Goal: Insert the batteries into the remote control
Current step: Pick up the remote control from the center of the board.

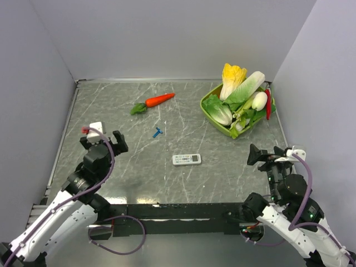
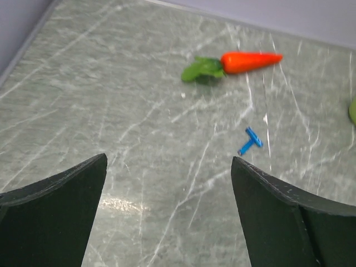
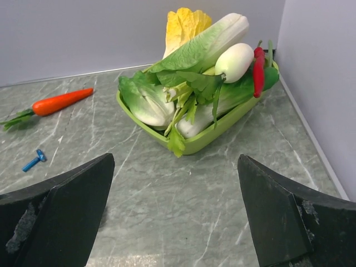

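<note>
The small white-grey remote control (image 1: 186, 159) lies flat near the middle of the table, button face up. Two tiny blue batteries (image 1: 158, 132) lie touching each other in a T shape, a little behind and left of it; they also show in the left wrist view (image 2: 251, 141) and in the right wrist view (image 3: 34, 161). My left gripper (image 1: 103, 139) is open and empty over the left side of the table. My right gripper (image 1: 266, 156) is open and empty at the right, in front of the green tray. The remote is out of both wrist views.
An orange carrot (image 1: 159, 100) with green leaves lies at the back, behind the batteries. A green tray (image 1: 208, 113) full of vegetables stands at the back right, near the right wall. Grey walls close in the table on three sides.
</note>
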You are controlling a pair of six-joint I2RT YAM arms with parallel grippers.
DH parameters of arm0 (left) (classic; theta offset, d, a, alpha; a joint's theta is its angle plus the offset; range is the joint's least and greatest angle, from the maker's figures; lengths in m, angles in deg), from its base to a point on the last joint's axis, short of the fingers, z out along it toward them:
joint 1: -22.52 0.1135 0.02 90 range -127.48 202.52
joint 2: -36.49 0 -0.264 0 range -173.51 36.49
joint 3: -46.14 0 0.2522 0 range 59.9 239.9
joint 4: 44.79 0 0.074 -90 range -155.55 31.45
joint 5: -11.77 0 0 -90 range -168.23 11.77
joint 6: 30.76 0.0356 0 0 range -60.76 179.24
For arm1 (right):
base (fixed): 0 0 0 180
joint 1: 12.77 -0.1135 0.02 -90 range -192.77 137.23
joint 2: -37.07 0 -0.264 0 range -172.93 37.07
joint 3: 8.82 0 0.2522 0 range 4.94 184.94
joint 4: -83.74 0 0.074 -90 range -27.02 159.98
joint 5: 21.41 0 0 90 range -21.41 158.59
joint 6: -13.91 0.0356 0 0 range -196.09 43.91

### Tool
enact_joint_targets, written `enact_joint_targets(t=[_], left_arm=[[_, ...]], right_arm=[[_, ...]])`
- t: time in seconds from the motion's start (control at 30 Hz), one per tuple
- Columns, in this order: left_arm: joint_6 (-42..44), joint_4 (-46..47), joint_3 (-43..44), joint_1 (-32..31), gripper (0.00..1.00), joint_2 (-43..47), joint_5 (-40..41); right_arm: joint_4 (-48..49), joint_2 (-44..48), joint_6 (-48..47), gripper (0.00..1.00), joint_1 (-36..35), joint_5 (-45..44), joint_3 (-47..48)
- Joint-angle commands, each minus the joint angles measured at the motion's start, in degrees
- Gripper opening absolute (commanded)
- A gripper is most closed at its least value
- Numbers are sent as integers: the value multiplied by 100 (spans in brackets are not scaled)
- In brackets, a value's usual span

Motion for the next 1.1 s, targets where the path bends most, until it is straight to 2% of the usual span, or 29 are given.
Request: enact_joint_targets(t=[0.0, 0.23, 0.43, 0.53, 0.67, 0.8, 1.07], left_arm=[[183, 195, 437, -17, 97, -516, -762], [701, -332, 1438, -26, 97, -1834, -1545], [1026, -368, 1826, -78, 97, -2853, -2231], [1281, -456, 2080, -341, 97, -3390, -2311], [1729, -517, 2379, -990, 97, -4144, -2372], [2421, -667, 2731, -1528, 97, -4866, -2443], [2863, -1088, 3987, -2240, 97, -6808, -2838]], right_arm=[[-333, -130, -18, 100, 1, -111, 464], [-132, -17, 43, 100, 1, 90, 228], [-79, -78, 79, 100, 1, 293, 69], [-97, -183, 79, 100, 1, 328, 95], [-27, -227, 35, 100, -8, 433, 78], [17, -271, -44, 100, -8, 495, 60], [-53, -394, -44, 100, 1, 539, 78]])
